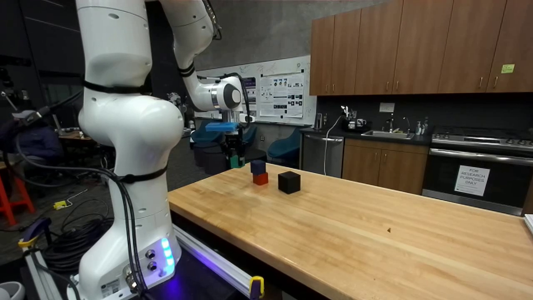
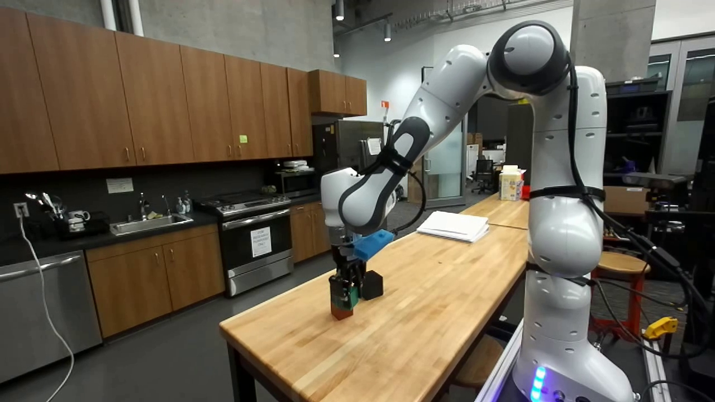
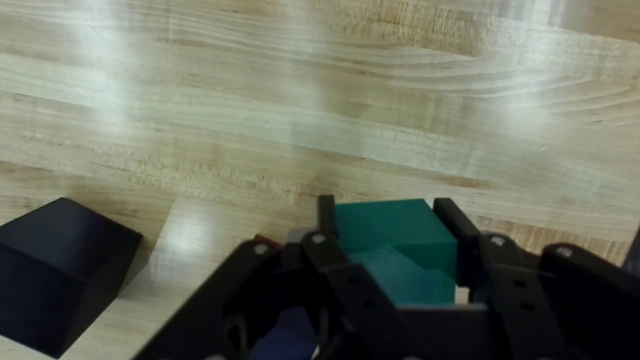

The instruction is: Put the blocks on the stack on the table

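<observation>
My gripper [image 3: 388, 212] is shut on the teal-green block [image 3: 400, 272], which sits between its fingertips in the wrist view. In an exterior view the gripper [image 1: 234, 152] points down and holds the teal-green block [image 1: 237, 161] beside the stack, seemingly above the table [image 1: 333, 225]. The stack is a dark blue block [image 1: 258, 167] on a red block [image 1: 260, 178]. The black block [image 1: 289, 182] stands alone on the table near the stack. It also shows at left in the wrist view [image 3: 60, 275]. In the wrist view the fingers largely hide the dark blue block [image 3: 287, 337] and the red block.
A pile of white paper [image 2: 453, 225] and a carton [image 2: 511, 182] stand farther along the table. A small brown scrap [image 1: 389, 230] lies on the tabletop. The stack stands near one end of the table.
</observation>
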Robot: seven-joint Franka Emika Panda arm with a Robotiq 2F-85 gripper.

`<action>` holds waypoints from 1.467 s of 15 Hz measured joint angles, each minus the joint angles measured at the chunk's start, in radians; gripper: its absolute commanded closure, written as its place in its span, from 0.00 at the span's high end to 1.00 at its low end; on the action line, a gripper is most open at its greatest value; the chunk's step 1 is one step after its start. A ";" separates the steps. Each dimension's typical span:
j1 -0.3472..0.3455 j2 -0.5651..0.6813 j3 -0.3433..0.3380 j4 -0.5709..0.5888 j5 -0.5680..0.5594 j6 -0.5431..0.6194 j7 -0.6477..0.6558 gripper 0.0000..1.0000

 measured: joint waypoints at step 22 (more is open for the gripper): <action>-0.045 0.186 -0.085 0.207 -0.030 -0.003 0.071 0.25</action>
